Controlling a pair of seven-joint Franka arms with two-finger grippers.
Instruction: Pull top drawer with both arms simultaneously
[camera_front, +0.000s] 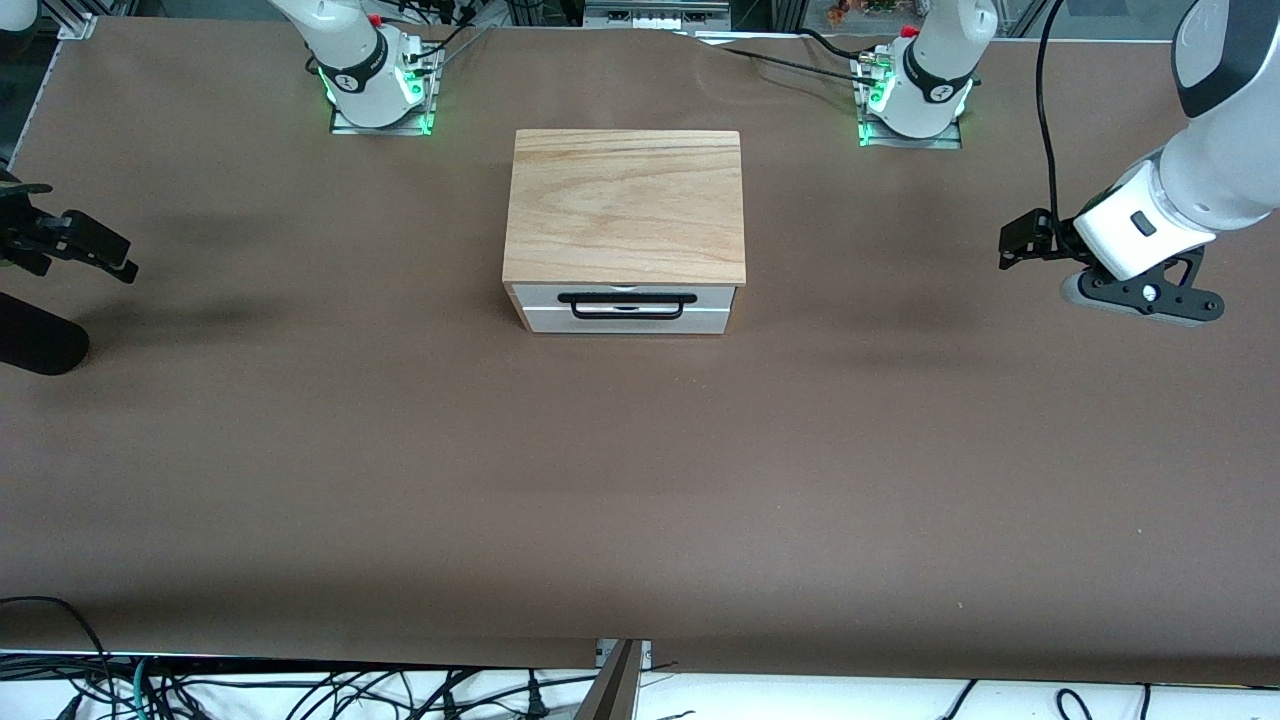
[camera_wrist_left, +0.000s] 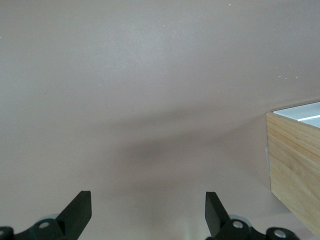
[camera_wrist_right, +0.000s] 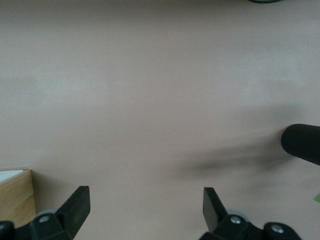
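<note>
The drawer (camera_front: 625, 308) sits shut in the wooden box (camera_front: 626, 205) mid-counter (camera_front: 640, 480), white front and black bar handle (camera_front: 627, 303) facing the front camera. Left gripper (camera_wrist_left: 148, 212) hangs over the counter's left-arm end, right gripper (camera_wrist_right: 146, 210) over the right-arm end, both well apart from the drawer, jaws spread. The counter is smooth brown.

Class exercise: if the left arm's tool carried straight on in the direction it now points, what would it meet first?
Probably the bare brown table. The left tool, open, frames only tabletop ahead in its wrist view; the wooden box sits off to one side of that line. Depth is hard to judge.
</note>
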